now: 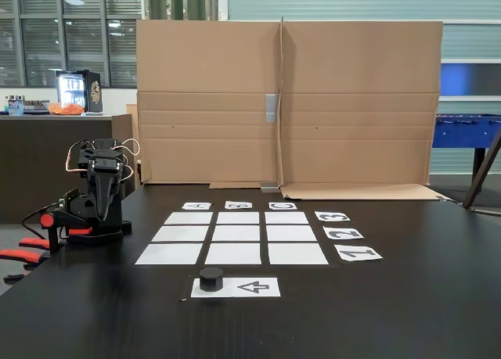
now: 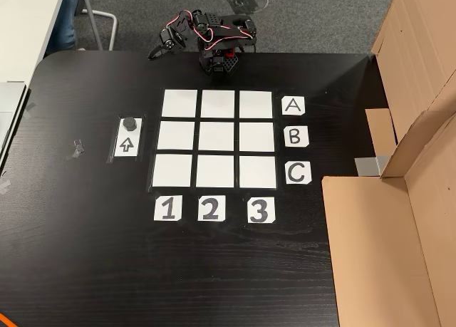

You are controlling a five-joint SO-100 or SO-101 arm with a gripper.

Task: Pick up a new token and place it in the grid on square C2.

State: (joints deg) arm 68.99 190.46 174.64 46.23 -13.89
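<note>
On black table (image 2: 85, 256) | cardboard wall (image 1: 313, 101) behind | end effector (image 2: 158, 50) closed, empty

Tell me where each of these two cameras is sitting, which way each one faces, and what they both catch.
A fixed view: low at the table's edge, looking level across the grid toward the cardboard wall; the folded arm sits at left.
A fixed view: high above, looking down on the table; the arm is at the top edge, cardboard at right.
Shared: both show the token on the arrow sheet, all nine squares bare, and the number and letter labels.
</note>
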